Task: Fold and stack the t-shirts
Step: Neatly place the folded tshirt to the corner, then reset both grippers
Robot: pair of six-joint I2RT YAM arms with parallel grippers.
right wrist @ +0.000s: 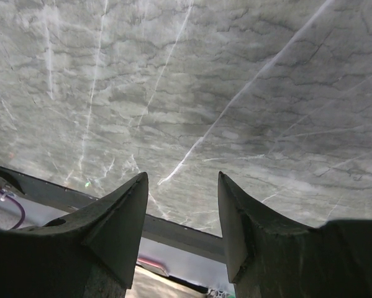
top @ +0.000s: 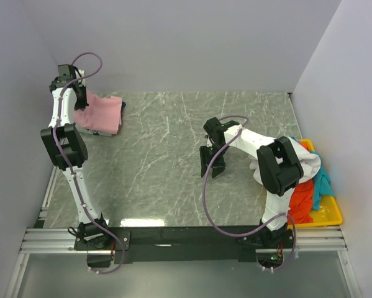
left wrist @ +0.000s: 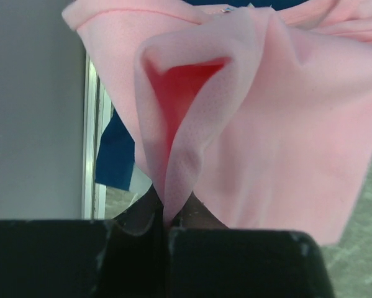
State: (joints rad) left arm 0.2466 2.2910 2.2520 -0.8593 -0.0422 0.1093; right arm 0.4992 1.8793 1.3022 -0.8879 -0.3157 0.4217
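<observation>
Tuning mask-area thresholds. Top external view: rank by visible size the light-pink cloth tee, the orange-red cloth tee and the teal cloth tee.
1. light-pink cloth tee, clearly largest
2. orange-red cloth tee
3. teal cloth tee
Two and three are close and both partly covered, so that order is unsure.

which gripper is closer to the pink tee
Left. The left gripper is pinched shut on a fold of the pink tee; the right gripper hangs open above bare table, well apart.

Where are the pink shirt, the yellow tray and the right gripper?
pink shirt (top: 102,113), top view, middle of the cloth.
yellow tray (top: 328,216), top view, bare floor by its near corner.
right gripper (right wrist: 182,177), right wrist view, midway between its open fingertips.
</observation>
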